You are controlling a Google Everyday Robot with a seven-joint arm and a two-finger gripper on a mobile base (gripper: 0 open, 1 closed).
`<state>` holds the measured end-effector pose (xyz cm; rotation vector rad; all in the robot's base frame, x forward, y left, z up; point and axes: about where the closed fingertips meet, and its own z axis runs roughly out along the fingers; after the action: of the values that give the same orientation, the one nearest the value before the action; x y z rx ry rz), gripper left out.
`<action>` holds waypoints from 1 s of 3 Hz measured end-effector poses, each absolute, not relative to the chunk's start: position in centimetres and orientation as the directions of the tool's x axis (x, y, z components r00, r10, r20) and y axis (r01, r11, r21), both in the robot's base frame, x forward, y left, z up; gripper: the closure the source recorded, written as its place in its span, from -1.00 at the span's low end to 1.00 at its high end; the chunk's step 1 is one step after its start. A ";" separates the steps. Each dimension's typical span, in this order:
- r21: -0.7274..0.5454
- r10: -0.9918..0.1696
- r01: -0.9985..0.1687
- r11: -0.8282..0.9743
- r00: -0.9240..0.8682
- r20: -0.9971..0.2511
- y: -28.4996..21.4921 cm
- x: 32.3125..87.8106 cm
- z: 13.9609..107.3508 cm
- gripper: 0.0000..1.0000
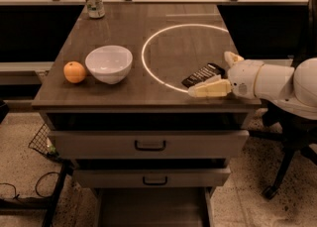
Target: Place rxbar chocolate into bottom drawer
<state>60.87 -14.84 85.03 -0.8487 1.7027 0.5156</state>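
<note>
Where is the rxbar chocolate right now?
Camera view: the rxbar chocolate sits on the right of the tabletop, just inside the white circle at its lower-right edge, beside the gripper.

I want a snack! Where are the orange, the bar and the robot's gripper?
orange (74, 72), camera view, its middle.
bar (202, 75), camera view, wrapper's middle.
gripper (212, 84), camera view, its front end, by the bar near the table's (124, 32) right front edge.
</note>
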 end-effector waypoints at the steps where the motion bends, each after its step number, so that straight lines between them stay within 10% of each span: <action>1: -0.082 -0.288 -0.755 0.651 -0.145 -0.946 -14.5 60.8 84.4 -1.00; 3: -0.062 -0.273 -0.745 0.665 -0.164 -0.948 -14.5 60.9 83.1 -1.00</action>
<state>60.94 -14.48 83.07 -0.8247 1.7358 0.5132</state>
